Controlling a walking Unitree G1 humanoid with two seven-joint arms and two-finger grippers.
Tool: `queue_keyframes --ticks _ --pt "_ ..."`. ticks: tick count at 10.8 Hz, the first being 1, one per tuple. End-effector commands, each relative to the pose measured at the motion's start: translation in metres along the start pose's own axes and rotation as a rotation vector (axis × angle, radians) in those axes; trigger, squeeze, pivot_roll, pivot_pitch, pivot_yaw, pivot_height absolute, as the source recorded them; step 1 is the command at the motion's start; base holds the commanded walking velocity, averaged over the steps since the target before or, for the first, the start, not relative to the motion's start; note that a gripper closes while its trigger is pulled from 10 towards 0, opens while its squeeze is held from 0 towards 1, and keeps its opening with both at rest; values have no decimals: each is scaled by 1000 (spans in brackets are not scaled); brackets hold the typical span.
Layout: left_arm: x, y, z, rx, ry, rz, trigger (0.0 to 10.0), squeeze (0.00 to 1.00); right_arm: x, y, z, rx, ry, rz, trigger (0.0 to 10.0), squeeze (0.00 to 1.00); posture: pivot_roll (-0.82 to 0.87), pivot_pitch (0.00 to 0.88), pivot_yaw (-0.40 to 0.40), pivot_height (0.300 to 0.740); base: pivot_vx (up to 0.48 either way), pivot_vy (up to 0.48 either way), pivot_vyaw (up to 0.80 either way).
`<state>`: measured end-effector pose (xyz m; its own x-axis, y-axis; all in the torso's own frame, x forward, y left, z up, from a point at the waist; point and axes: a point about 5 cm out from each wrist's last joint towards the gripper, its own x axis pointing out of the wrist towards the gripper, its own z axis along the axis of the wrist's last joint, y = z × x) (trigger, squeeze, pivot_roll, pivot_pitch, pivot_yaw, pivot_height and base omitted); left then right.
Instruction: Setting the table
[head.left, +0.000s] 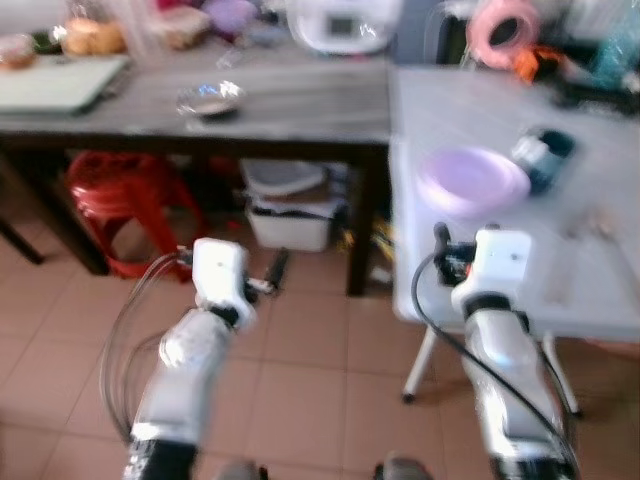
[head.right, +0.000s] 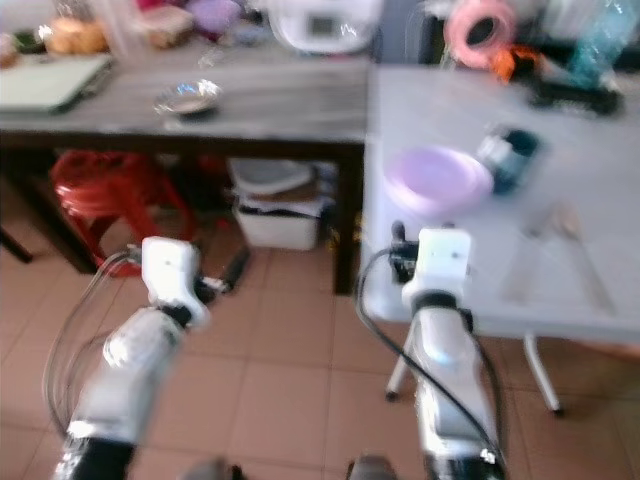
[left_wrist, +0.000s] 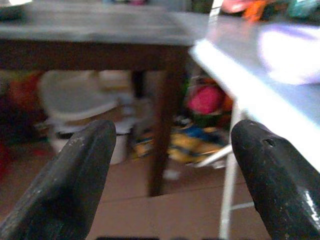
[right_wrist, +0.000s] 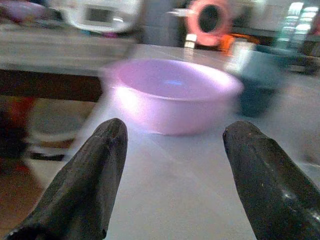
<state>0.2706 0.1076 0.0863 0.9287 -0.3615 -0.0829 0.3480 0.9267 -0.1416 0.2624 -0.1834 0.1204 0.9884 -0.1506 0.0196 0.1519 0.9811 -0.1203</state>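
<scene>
Both arms reach forward: the right pincer (right_wrist: 170, 175) hovers over the near edge of the white tabletop (head.left: 600, 290), fingers spread wide with nothing between them, aimed at the pink bowl (right_wrist: 172, 95). The left pincer (left_wrist: 172, 185), also spread and empty, hangs above the tiled floor (head.left: 300, 370) facing the dark tabletop (head.left: 300, 105). The bowl sits upright, shallow and glossy, looking empty, with a dark teal cup (head.left: 545, 158) just beside it.

A pale purple bowl (head.left: 472, 180) sits near the front edge of the white worktop (head.left: 600, 280), with a dark teal cup (head.left: 545, 158) just beside it. The right hand (head.left: 441, 236) hovers at that worktop's near edge, close to the bowl; the left hand (head.left: 277, 268) hangs over the tiled floor (head.left: 310, 390), well apart from it.
</scene>
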Motion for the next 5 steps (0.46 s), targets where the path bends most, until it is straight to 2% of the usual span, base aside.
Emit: queue_keyframes --ticks 1,5 --pt "-1 9 7 36 -19 22 10000 0 1 5 4 22 -14 4 10000 0 -67 0 47 740 0 -244 0" --pt "-1 11 10 14 -41 41 10000 0 5 4 8 33 -21 13 10000 0 -67 0 47 740 0 0 0"
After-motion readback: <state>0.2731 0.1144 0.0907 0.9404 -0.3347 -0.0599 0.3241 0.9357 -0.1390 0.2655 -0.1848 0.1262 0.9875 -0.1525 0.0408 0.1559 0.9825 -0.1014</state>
